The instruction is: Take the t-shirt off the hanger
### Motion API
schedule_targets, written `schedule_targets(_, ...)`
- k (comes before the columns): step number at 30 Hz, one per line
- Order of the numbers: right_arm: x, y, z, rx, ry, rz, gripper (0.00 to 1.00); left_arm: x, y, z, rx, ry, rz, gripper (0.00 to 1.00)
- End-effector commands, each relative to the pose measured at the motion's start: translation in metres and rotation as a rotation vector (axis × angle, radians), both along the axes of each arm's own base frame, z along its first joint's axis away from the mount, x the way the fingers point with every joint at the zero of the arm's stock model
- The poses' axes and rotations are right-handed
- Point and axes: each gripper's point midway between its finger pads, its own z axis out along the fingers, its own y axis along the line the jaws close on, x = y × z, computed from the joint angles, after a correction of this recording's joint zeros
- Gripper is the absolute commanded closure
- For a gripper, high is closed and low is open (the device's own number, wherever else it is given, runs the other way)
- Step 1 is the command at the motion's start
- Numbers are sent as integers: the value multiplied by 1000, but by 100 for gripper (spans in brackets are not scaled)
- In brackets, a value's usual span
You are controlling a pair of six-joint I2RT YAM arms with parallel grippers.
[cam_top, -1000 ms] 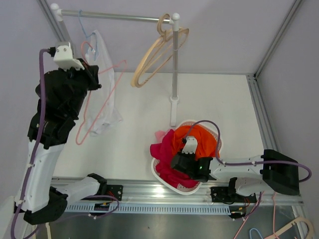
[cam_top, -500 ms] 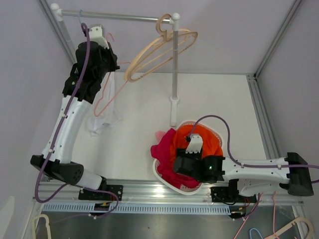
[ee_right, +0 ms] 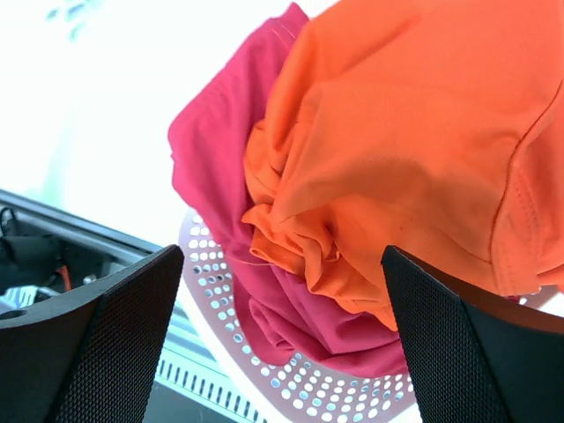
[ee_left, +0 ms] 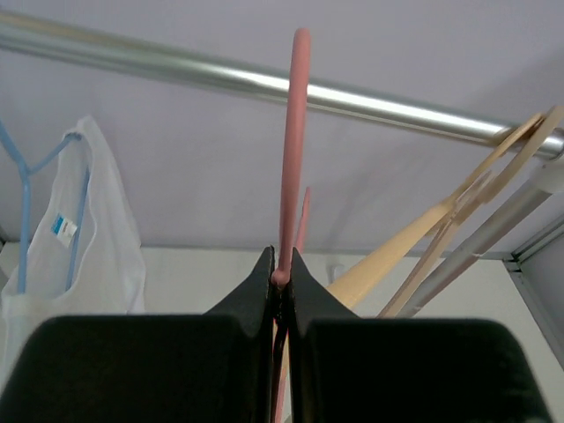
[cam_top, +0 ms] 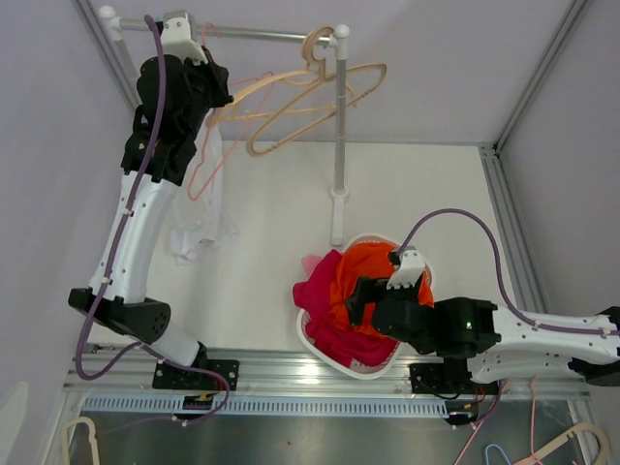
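1. While the left gripper (ee_left: 280, 284) is clamped hard on the bare pink hanger (ee_left: 295, 132), with its jaws all but meeting round the thin stem, we hold that hanger's hook up just under the rail (ee_left: 176, 72).
2. The white t-shirt (ee_left: 88, 251) is not off yet. It hangs on the blue hanger (ee_left: 21, 181), whose arms show through the neck opening.
3. The relation we care about is this: in the left wrist view the shirt lies to the left of the closed fingers, just beside them along the rail. Its long axis drops straight down from the rail, across the line of the rail itself.
4. On the other side of the pink hanger, the beige hangers (ee_left: 414, 256) slant away to the right, clear of the shirt.
5. Our right gripper (ee_right: 282, 264) stands wide open and holds nothing. It hovers over the basket (ee_right: 264, 388), where an orange garment (ee_right: 397, 132) lies on top of a magenta garment (ee_right: 216, 167).
6. The left arm is by far the nearer one, since the right is well apart from the rail. We judge that the left must first be rid of the pink hanger, then shift sideways along the rail to reach the shirt.
7. The risk we see is that the pink hanger's hook could foul the blue one as it goes on.
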Motion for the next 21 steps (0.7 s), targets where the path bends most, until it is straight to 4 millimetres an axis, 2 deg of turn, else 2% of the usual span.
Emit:
schedule_targets(1, 6, -6, 24, 32, -75, -11, 1, 15, -18, 35, 18, -160, -89, 99)
schedule_targets(3, 5, -8, 24, 32, -87, -8, 0, 31, -25, 28, 71, -172, -111, 99)
schedule_targets(5, 4, -10, 27, 40, -98, -2, 1, 38, -22, 35, 100, -188, -90, 99)
schedule_targets(7, 4, -14, 26, 49, -102, -7, 1, 45, -24, 30, 109, -164, -87, 99)
schedule_targets(10, 7, -19, 24, 58, -117, -23, 0, 36, -43, 14, 141, -115, -216, 99)
schedule_targets(11, 8, -20, 27, 72, -127, -23, 0, 33, -45, 5, 128, -82, -228, 99)
schedule_targets(13, 10, -20, 30, 78, -145, -24, 1, 29, -43, -1, 114, -55, -221, 100)
schedule_targets(14, 11, -20, 34, 82, -158, -19, 0, 21, -44, 0, 122, -62, -244, 99)
schedule_targets(15, 11, -19, 36, 85, -164, -14, 1, 19, -46, 17, 123, -135, -252, 100)
schedule_targets(16, 11, -18, 39, 86, -170, -7, 0, 20, -48, 12, 138, -143, -265, 99)
schedule_targets(19, 11, -18, 42, 79, -182, 4, 1, 18, -57, 25, 170, -216, -324, 99)
schedule_targets(21, 12, -19, 42, 76, -185, 3, 0, 23, -64, 25, 175, -228, -350, 99)
